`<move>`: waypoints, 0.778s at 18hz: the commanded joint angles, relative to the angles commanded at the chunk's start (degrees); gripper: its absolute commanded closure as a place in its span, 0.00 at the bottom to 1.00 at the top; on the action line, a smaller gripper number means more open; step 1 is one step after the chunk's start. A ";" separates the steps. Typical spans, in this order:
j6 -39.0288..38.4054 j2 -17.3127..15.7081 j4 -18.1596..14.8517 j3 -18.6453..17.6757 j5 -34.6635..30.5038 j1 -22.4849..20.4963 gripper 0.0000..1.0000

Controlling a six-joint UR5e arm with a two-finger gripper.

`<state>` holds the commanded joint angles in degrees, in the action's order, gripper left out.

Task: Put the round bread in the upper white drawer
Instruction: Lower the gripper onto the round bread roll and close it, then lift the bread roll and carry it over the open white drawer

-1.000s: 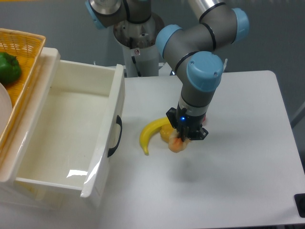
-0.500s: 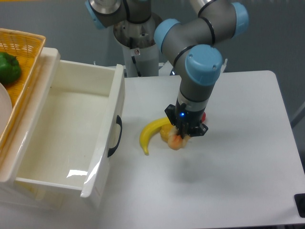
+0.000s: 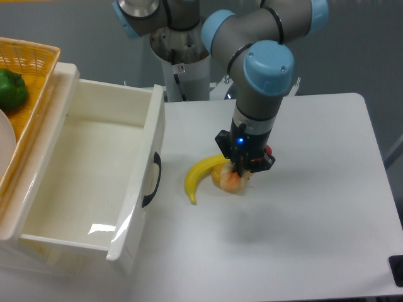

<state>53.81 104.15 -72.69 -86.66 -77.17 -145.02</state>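
A: Round bread (image 3: 231, 182) — where is it?

B: Under the gripper (image 3: 239, 173), pale orange-tan, right at the fingertips. Sits at the upper right end of the banana (image 3: 201, 175), touching or just overlapping it from this view. There's a soft shadow on the table (image 3: 315, 207) below and right of it, so it looks lifted off the surface, though I can't be certain.

A: Claw state?

B: Pinching the bread. Fingers come straight down onto it, the bun fills the gap between them. Blue light showing on the gripper body.

A: Drawer?

B: Upper white drawer (image 3: 94, 170) is pulled open on the left, deep glossy walls, inside bare white with a glare patch near the front. Curved black handle (image 3: 152, 180) on its front panel faces the banana. Bread is well apart from it, out over the table to the right.

A: Anything else?

B: Small bit of red (image 3: 269, 150) peeks out behind the gripper, mostly hidden, can't tell what it is. Yellow wicker basket (image 3: 28, 69) at far left behind the drawer, holding a green pepper (image 3: 11, 89) and the edge of a white plate (image 3: 5, 143). Arm (image 3: 264, 69) is grey with light blue joint caps, its base behind the table.
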 joint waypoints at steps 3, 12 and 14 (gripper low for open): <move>-1.33 -0.09 -0.17 0.62 1.23 0.44 0.96; -12.31 -4.04 -0.09 0.79 7.91 1.41 0.95; -13.72 -5.18 -0.26 0.53 8.00 2.54 0.95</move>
<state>40.09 98.97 -72.95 -86.13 -69.17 -142.48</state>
